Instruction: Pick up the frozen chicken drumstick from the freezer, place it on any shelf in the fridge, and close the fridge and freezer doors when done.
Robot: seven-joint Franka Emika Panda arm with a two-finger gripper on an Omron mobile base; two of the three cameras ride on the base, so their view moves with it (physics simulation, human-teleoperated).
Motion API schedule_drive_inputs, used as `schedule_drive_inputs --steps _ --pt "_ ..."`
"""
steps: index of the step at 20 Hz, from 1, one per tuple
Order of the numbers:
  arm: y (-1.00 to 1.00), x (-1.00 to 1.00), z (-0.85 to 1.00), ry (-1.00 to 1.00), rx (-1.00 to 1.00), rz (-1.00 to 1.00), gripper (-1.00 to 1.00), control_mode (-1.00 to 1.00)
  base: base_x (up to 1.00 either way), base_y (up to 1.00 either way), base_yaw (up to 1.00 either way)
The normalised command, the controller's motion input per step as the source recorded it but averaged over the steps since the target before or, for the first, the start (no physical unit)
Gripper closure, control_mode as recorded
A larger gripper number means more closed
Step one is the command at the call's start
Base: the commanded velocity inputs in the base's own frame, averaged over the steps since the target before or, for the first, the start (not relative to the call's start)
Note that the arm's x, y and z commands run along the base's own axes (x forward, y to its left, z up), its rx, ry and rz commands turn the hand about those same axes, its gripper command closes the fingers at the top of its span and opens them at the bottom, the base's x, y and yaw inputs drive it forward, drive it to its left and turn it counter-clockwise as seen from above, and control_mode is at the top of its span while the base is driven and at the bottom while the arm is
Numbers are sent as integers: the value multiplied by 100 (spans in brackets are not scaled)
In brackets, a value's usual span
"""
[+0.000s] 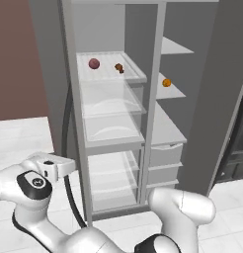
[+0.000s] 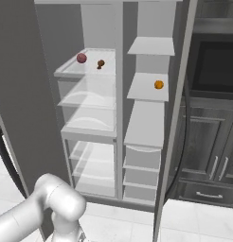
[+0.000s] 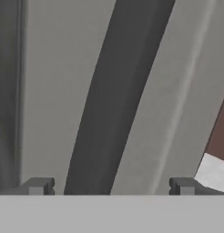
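Wide grey fridge compartment [image 1: 101,29] with translucent clear shelves stands open, up and to the right of the pincer. Narrower grey freezer compartment [image 1: 170,126] with solid grey shelves is open too, further right beyond it. Tall flat grey fridge door panel [image 1: 49,64] is swung out, right in front of the pincer; its long dark grey curved vertical handle [image 3: 114,95] runs between the two tips. Freezer door [image 1: 227,74] is swung out far right. Pincer [image 3: 109,186] is low at the left by the handle, tips wide apart either side of it; contact can't be judged. Clear ribbed top shelf [image 1: 136,74] sits well above the pincer. On it: round dark-red ball [image 1: 94,63], and just right of that the small lumpy brown frozen chicken drumstick [image 1: 119,67]. Small round orange thing [image 1: 166,82] rests on a grey freezer shelf, further right.
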Motion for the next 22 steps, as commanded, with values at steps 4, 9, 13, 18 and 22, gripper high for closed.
schedule_drive_inputs --steps 4,9,13,18,22 --pt "22 51 -9 0 -6 0 -100 -100 0 0 0" --pt "3 37 -12 0 -7 0 -100 -100 0 0 0" --pt "-41 5 0 0 -3 0 -100 -100 0 0 0" --pt "-99 -9 0 -2 0 0 -100 -100 0 0 0" --pt "-100 -4 0 -5 0 0 -100 -100 0 0 0"
